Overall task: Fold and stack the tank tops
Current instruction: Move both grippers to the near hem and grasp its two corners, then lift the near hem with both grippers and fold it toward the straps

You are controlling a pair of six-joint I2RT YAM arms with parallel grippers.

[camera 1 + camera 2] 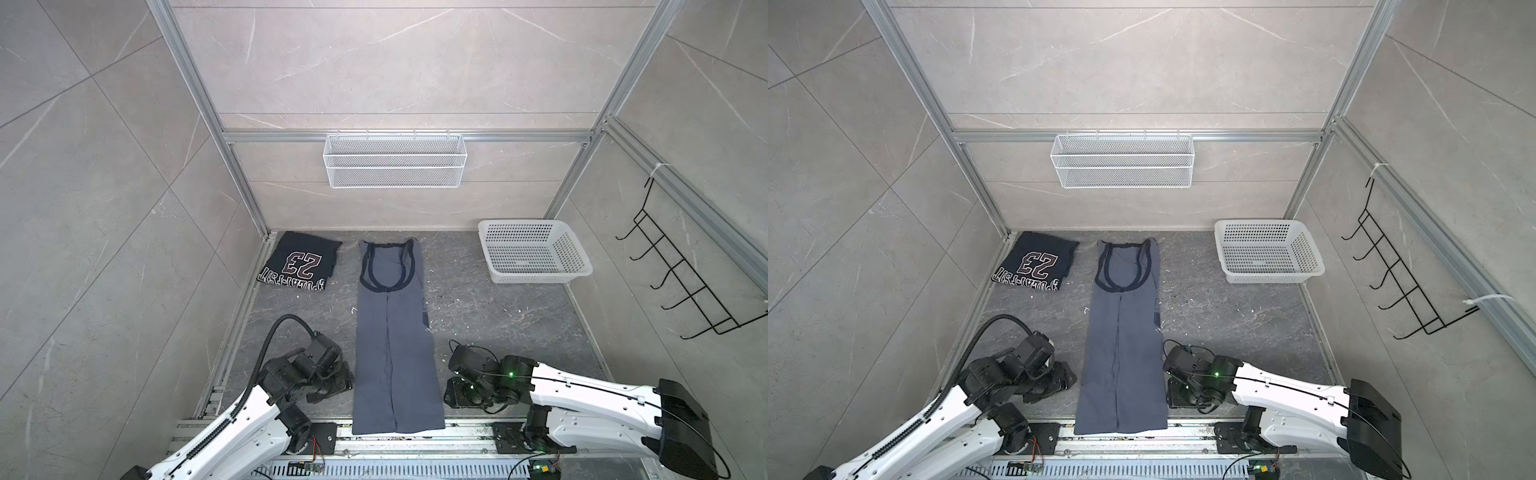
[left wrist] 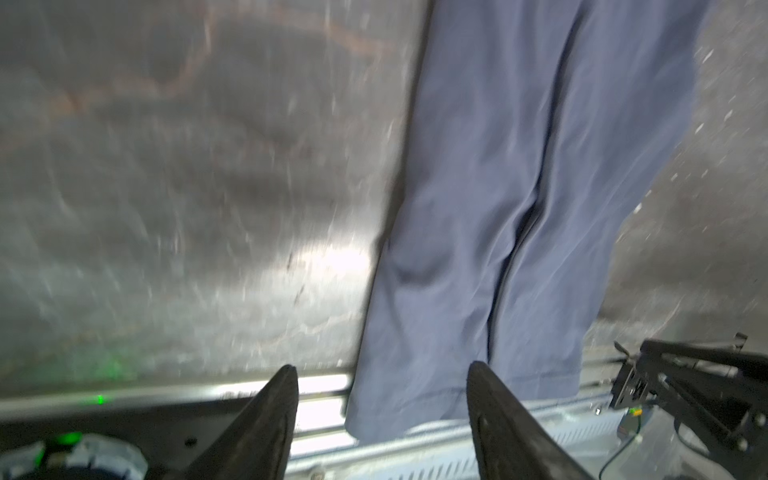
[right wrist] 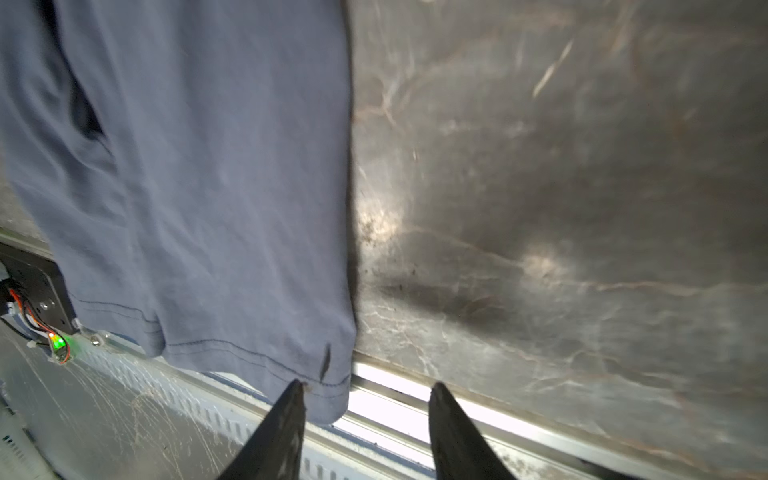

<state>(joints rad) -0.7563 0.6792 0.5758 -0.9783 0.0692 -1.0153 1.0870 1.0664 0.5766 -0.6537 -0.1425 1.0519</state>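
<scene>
One navy top (image 1: 301, 262), one slate-blue top (image 1: 395, 357), one plastic basket (image 1: 540, 277)

The slate-blue tank top (image 1: 395, 345) lies flat at frame centre, folded lengthwise into a narrow strip, with the straps toward the top and the hem at the lower rail. The left gripper (image 1: 338, 384) and right gripper (image 1: 453, 392) flank its lower half. The navy tank top (image 1: 301, 262) lies folded at centre left. The white basket (image 1: 536, 253) sits at centre right.
</scene>
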